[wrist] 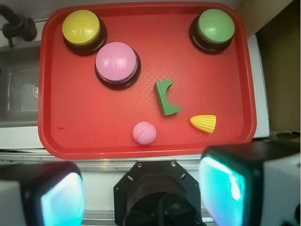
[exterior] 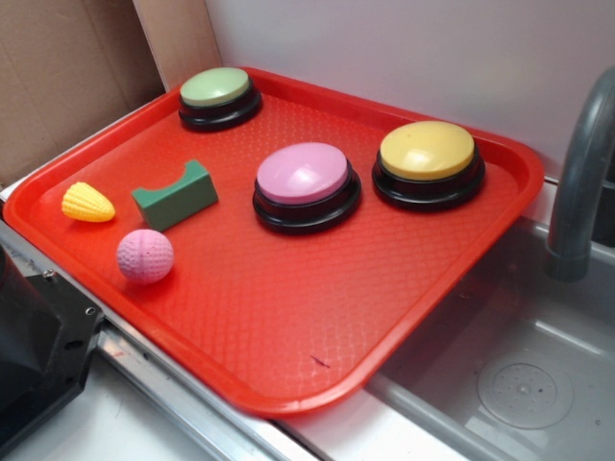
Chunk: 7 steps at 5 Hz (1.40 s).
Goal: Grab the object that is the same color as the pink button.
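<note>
A small pink dimpled ball (exterior: 145,255) (wrist: 144,133) lies on the red tray (exterior: 288,327) (wrist: 94,117) near its front left edge. The pink button (exterior: 305,183) (wrist: 116,63), a pink dome on a black base, stands in the middle of the tray. My gripper (wrist: 141,193) is open, high above and well back from the tray. Its two fingers with teal pads (wrist: 221,188) stand wide apart with nothing between them. In the exterior view only a dark part of the arm shows at the lower left.
On the tray also stand a yellow button (exterior: 428,161) (wrist: 82,29), a green button (exterior: 219,96) (wrist: 215,28), a green block (exterior: 176,195) (wrist: 166,98) and a yellow corn toy (exterior: 87,203) (wrist: 204,123). A sink (exterior: 519,384) with a grey faucet (exterior: 577,192) lies right of the tray.
</note>
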Tool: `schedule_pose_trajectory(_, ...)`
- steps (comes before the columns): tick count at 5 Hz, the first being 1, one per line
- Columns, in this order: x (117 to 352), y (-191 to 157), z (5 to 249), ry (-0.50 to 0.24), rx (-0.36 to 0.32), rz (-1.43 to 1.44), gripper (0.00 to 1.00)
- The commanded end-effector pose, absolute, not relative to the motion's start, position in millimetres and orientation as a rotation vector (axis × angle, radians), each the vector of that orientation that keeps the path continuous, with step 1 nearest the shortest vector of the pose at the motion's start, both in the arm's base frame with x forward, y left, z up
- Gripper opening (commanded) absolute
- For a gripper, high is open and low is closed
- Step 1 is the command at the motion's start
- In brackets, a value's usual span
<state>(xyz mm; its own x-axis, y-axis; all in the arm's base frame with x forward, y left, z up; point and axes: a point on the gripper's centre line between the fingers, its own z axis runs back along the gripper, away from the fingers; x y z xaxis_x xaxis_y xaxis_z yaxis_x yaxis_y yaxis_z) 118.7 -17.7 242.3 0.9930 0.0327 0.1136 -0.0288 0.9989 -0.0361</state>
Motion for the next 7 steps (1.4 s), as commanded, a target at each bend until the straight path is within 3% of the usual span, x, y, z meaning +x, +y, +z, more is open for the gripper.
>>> schedule_pose_trajectory(1,119,-18,242,-0.114,-0.034,0.031,1.00)
schedule_pose_trajectory(2,135,-32,192,-0.069,-0.041,-0.149,1.00)
schedule_pose_trajectory(3,139,-30,148,-0.021,-0.023,-0.151,1.00)
schedule_pose_trajectory(5,130,-8,75,0.029,-0.062,-0.061,1.00)
schedule_pose_trajectory(6,131,-18,52,0.013,-0.075,-0.086,1.00)
schedule_pose_trajectory(7,138,-33,34,0.043,-0.078,-0.154,1.00)
